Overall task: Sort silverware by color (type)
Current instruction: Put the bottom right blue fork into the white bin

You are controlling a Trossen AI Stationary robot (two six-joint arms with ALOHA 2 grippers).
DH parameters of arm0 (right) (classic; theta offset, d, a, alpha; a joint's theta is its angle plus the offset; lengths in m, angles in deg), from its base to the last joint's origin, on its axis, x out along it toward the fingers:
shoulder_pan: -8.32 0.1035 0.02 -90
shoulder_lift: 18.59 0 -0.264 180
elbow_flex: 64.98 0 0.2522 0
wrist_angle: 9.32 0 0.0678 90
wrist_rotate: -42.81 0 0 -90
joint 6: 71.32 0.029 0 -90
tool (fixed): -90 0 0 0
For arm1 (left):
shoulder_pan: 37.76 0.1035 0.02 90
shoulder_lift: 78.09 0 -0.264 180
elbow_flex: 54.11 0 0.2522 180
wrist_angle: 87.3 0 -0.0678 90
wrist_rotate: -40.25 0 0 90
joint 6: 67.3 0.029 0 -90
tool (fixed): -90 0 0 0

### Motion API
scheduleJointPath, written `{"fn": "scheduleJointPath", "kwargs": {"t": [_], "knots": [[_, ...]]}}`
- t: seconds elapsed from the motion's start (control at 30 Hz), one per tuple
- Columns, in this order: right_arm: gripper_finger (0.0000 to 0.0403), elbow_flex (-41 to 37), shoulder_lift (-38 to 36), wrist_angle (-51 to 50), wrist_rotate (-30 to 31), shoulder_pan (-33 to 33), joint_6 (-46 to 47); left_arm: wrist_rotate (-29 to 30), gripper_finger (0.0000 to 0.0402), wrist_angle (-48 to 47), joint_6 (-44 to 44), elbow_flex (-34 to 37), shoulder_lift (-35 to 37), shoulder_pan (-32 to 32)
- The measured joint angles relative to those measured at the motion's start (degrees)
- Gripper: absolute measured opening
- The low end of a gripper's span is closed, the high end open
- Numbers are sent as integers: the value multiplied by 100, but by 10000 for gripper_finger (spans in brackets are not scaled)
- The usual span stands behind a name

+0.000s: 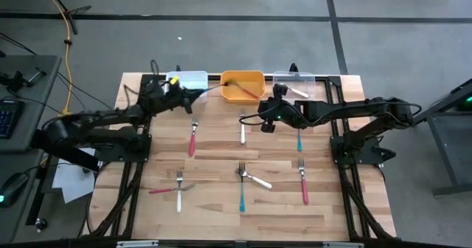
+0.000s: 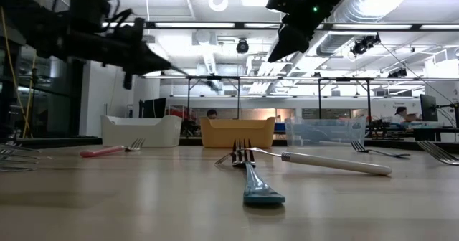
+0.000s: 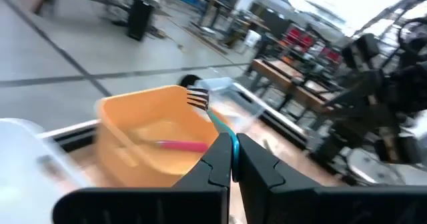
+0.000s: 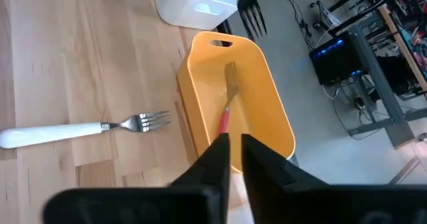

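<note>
Both claws raised near orange bin [image 1: 243,86]

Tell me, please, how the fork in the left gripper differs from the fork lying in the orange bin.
The teal fork is pinched aloft by the left gripper; the red fork lies loose in the orange bin. Handles differ: teal versus red. Both have silver tines.
</note>
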Motion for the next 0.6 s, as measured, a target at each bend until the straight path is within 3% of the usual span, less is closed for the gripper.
{"fn": "scheduleJointPath", "kwargs": {"t": [0.1,0.3,0.6], "knots": [[4,-2,0,-2,-21,0,-4,171,4,-268,15,248,531,163],[7,-4,0,-2,-106,-28,39,685,4,-1226,21,521,1242,515],[1,-7,0,-19,-296,-141,120,1060,4,-2007,372,533,1459,918]]}}
